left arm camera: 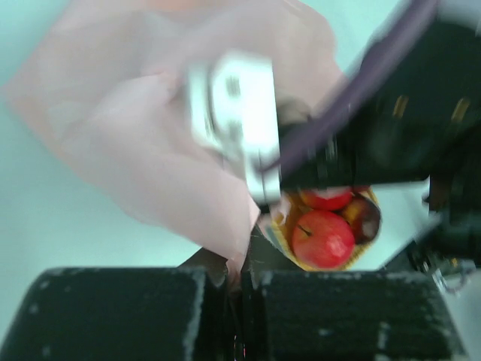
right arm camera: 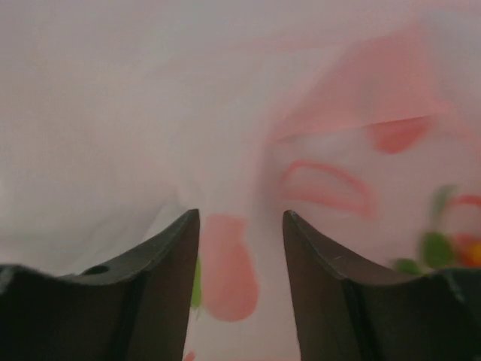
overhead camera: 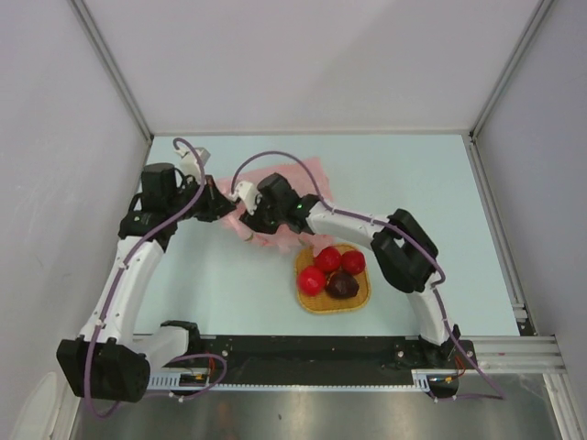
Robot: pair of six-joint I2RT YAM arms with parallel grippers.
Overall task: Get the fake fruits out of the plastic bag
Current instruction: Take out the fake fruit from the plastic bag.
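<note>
A robotics lab test cell: plain grey partition walls (overhead camera: 55, 137) box in a pale tabletop (overhead camera: 229, 293); the left arm (overhead camera: 127, 275) and right arm (overhead camera: 344, 220) are bolted to a black base plate (overhead camera: 312, 353); an aluminium extrusion rail (overhead camera: 514, 353) edges it; purple cables (overhead camera: 275, 158) loop loose.

1. The plastic bag (left arm camera: 135, 143), upper left: thin pink film, translucent, crinkled, faint sheen.
2. The fake fruits (overhead camera: 312, 280), centre: smooth glossy plastic.
3. The basket (overhead camera: 362, 295) under them: coarse woven fibre, matt.
4. The table (overhead camera: 440, 202): smooth, matt.
5. The left gripper (left arm camera: 240, 278), its pads (left arm camera: 120, 316): black, matt, fine-grained.
6. The metal plate (overhead camera: 321, 417), bottom: brushed, dull.
</note>
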